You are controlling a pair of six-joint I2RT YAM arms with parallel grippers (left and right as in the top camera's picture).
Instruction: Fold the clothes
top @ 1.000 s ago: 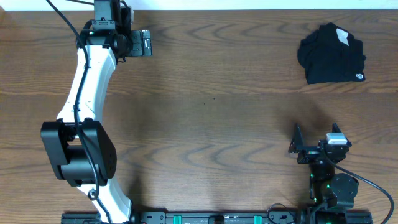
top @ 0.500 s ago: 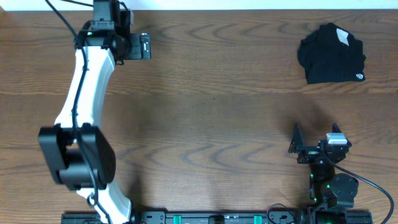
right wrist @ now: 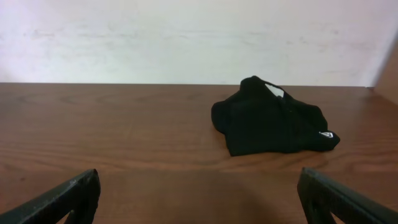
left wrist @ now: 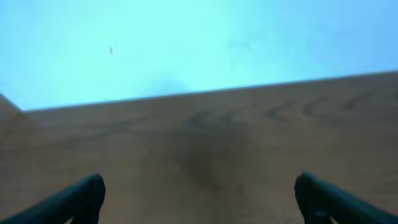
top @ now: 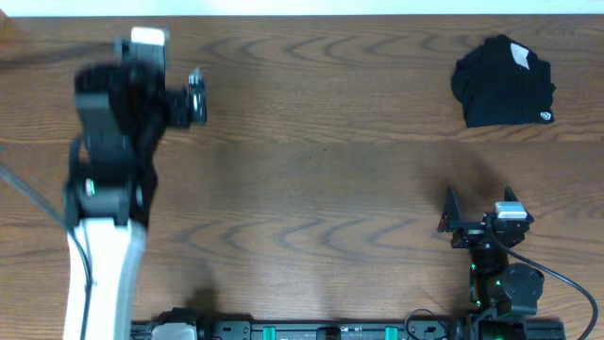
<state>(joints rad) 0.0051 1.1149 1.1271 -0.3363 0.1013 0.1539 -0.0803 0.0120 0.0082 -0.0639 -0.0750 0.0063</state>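
The black T-shirt (top: 503,82) lies in a compact folded bundle at the far right of the wooden table, its white neck tag on top and a small white logo at its near right corner. It also shows in the right wrist view (right wrist: 273,121), ahead and to the right. My right gripper (top: 478,200) is open and empty near the front right, well short of the shirt; it shows open in its own view (right wrist: 200,199). My left gripper (top: 193,97) is blurred at the far left, far from the shirt. It is open and empty in its own view (left wrist: 202,202).
The wooden table (top: 321,170) ends at a pale wall along the back edge (right wrist: 186,37). The left arm's blurred body (top: 109,179) covers the left side. The right arm's base (top: 505,283) sits at the front right edge.
The left arm has swung and now shows blurred; its gripper has moved left and toward the front. The right arm and the T-shirt have not moved.
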